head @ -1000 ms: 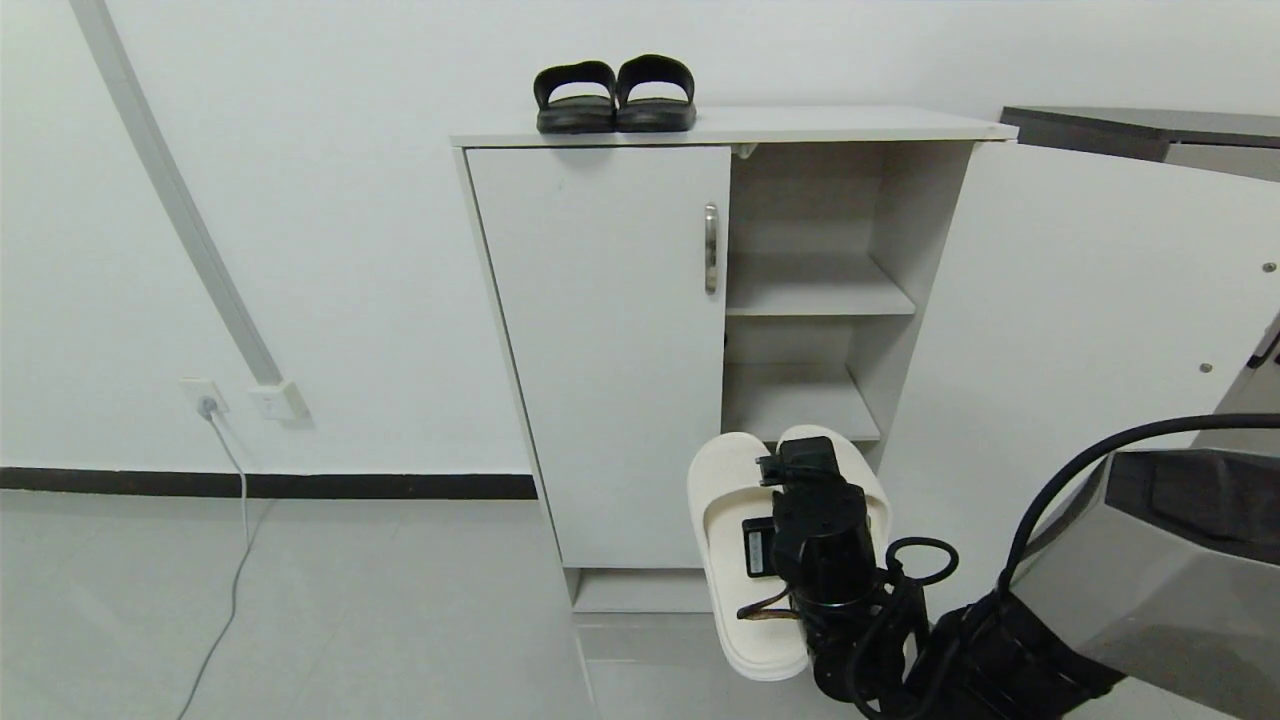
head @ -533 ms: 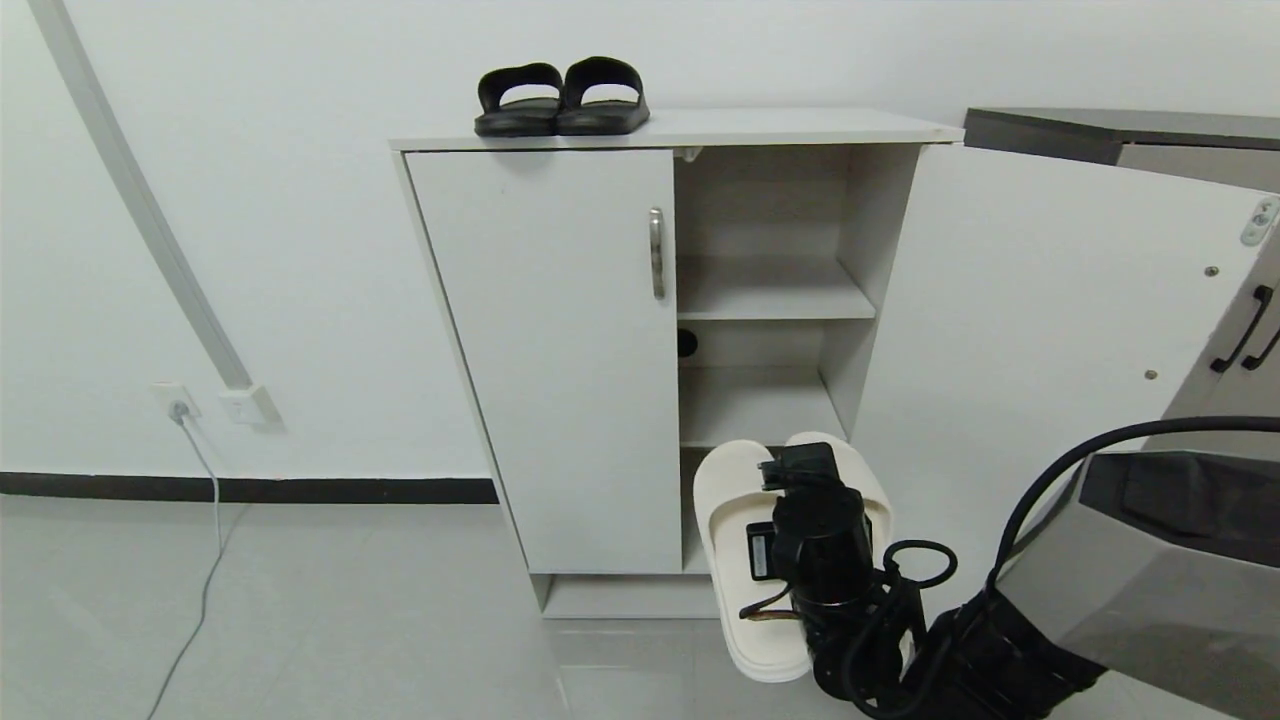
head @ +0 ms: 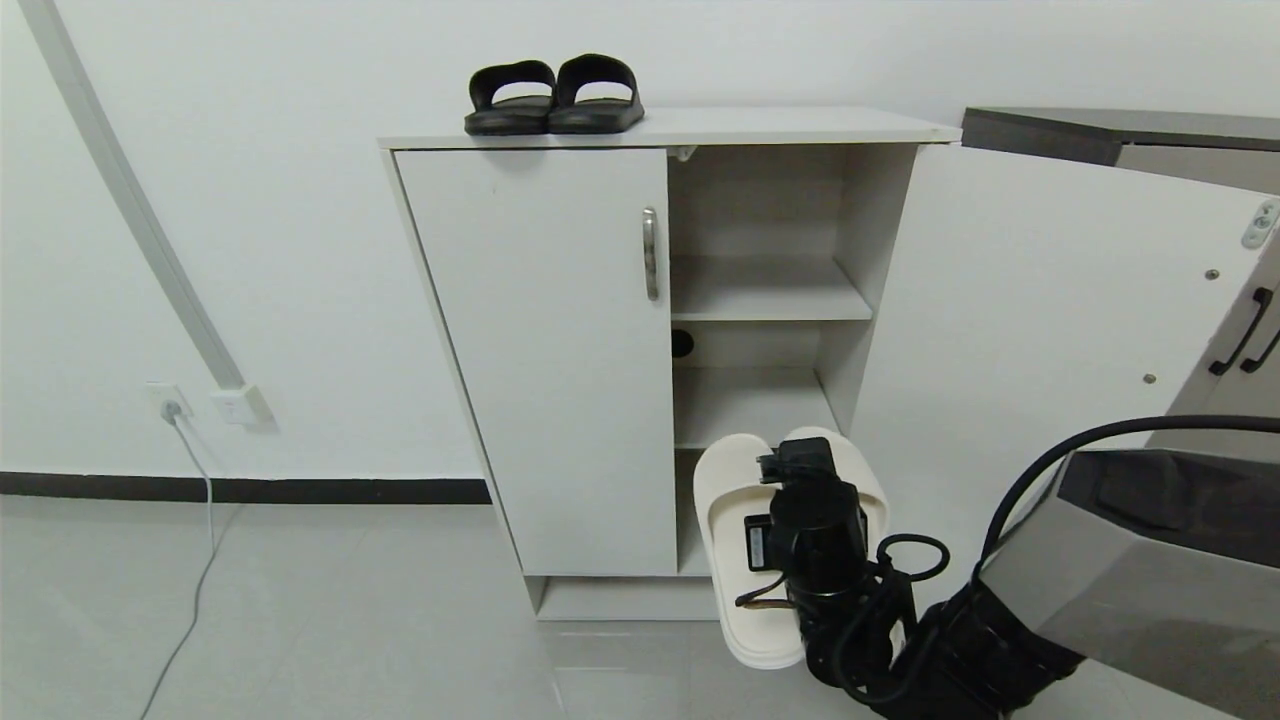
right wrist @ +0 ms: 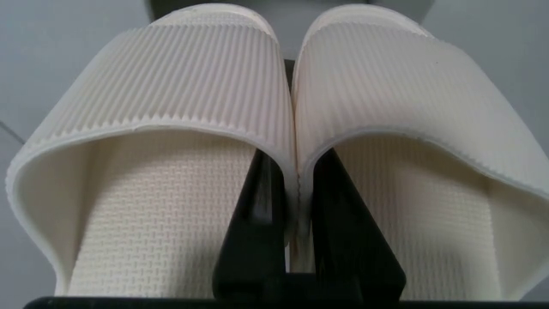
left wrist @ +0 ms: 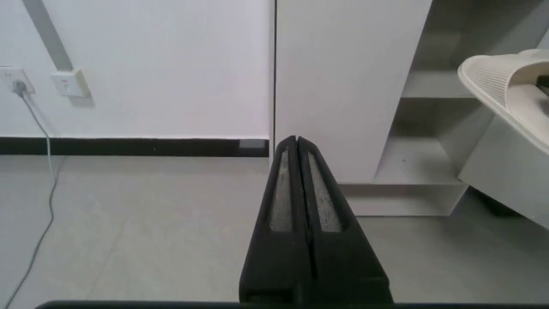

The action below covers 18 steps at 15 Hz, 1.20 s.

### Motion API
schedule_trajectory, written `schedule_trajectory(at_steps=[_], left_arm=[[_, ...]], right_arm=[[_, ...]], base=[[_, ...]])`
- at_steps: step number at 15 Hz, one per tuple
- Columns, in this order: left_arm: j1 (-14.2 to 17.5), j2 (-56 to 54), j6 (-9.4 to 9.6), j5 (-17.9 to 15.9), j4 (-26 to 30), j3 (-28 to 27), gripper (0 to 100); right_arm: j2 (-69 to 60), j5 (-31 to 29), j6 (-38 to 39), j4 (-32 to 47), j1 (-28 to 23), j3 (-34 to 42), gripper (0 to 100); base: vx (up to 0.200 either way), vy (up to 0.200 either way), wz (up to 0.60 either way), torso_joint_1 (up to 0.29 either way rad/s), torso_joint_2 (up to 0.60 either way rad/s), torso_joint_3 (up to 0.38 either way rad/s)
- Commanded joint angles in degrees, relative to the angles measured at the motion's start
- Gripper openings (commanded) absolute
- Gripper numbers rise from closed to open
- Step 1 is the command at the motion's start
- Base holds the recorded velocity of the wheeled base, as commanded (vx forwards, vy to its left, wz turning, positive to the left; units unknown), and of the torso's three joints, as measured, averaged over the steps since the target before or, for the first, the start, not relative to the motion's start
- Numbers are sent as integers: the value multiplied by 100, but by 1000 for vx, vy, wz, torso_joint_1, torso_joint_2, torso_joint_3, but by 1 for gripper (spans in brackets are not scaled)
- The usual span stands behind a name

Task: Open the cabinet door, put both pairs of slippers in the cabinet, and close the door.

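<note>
While the right gripper [head: 800, 462] hangs before the open cabinet [head: 540, 350], its jaws pinch the white slippers [head: 725, 520] by their inner edges; foam probably light, soft, squashy. Left gripper [left wrist: 297, 172] jaws closed, empty.

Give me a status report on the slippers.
Right gripper shut on white slippers, before the open cabinet. Left gripper shut, holding nothing. Black slippers on cabinet top. Right door open, left door shut.

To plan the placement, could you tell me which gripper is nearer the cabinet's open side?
Right. The right gripper, jaws shut on the white slippers, is just in front of the open side; the left gripper hangs back over the floor, jaws shut.
</note>
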Motion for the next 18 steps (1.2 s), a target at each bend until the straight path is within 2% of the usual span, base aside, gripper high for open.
schedule_trajectory(at_steps=[1,14,18], left_arm=[[1,11,2,8,-1,1,0],[10,11,2,-36,-1,1,0],[1,20,2,-36,-1,1,0]], right_arm=[[31,-3,-3,-5,2,-32,0],[49,6,15,-13,2,-32,0],[145,6,15,-101,2,-50,0]], base=[[0,0,0,0,0,0],[0,0,0,0,0,0],[0,0,0,5,2,-137]])
